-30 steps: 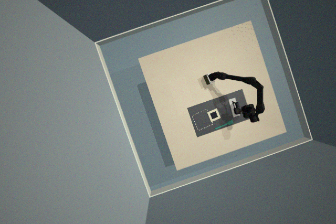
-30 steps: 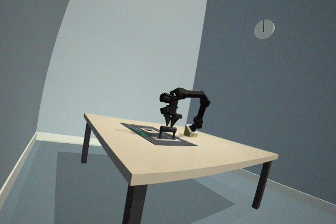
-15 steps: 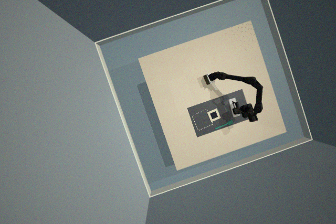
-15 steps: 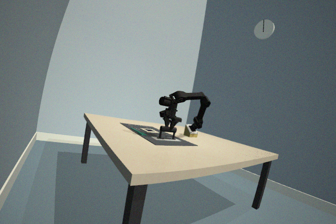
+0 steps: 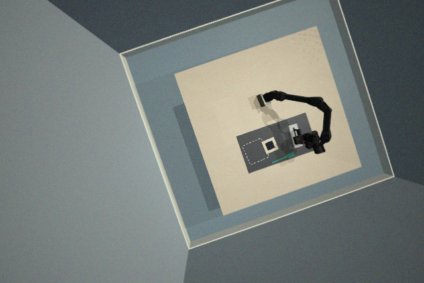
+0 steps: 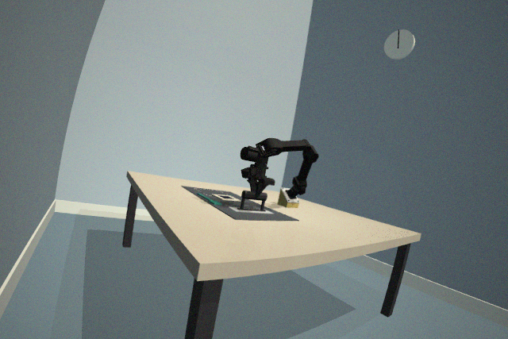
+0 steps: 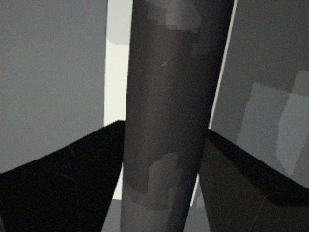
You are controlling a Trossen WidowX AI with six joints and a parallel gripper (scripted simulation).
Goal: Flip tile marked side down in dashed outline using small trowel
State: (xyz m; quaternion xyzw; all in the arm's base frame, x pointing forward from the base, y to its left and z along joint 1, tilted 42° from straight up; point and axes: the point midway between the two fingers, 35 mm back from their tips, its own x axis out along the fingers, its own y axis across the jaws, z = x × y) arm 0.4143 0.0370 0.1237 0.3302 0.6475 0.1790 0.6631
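Observation:
The tile [image 5: 270,145] [image 6: 225,197], pale with a dark square on its upper face, lies flat on the dark mat [image 5: 255,168] [image 6: 279,216], across the right side of the dashed outline [image 5: 250,164] in the top view. The small trowel [image 5: 293,126] [image 6: 246,210] [image 7: 174,72] has a pale flat plate and a dark bar handle on two posts. It rests on the mat's right part. My gripper [image 5: 299,138] [image 6: 257,195] [image 7: 162,134] points down and is shut on the handle's bar, one finger on each side. The arm hides part of the plate in the top view.
A teal long-handled tool [image 5: 282,158] [image 6: 209,198] lies along the mat's near edge, below the tile in the top view. The arm's base block [image 5: 260,101] [image 6: 289,202] stands beyond the mat on the pale table [image 5: 205,101] [image 6: 286,238].

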